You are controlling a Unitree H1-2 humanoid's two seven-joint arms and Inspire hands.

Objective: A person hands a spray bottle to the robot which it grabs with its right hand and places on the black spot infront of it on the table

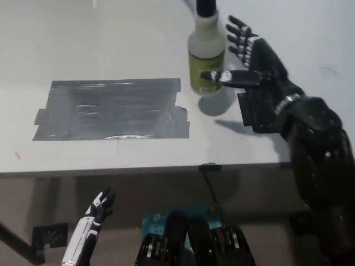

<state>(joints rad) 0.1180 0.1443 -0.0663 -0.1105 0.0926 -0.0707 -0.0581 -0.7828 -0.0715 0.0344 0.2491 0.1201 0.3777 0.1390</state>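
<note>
Table (pixel 83 33): white, flat top filling the upper part of the head view; its front edge runs straight across the picture.
Grey tape patch (pixel 111 109): large rectangle of overlapping glossy strips stuck flat on the table, left of centre, near the front edge.
Black spot (pixel 259 111): small square of dark tape stuck flat on the table, right of the grey tape patch and apart from it; partly covered from above.
Marks: thin dark scratches on the table's far right.

1. A single head view looks steeply down from above the counter (pixel 138 158).
2. It faces across the counter's near edge toward its far side.
3. It sits close; floor shows below the near edge.
</note>
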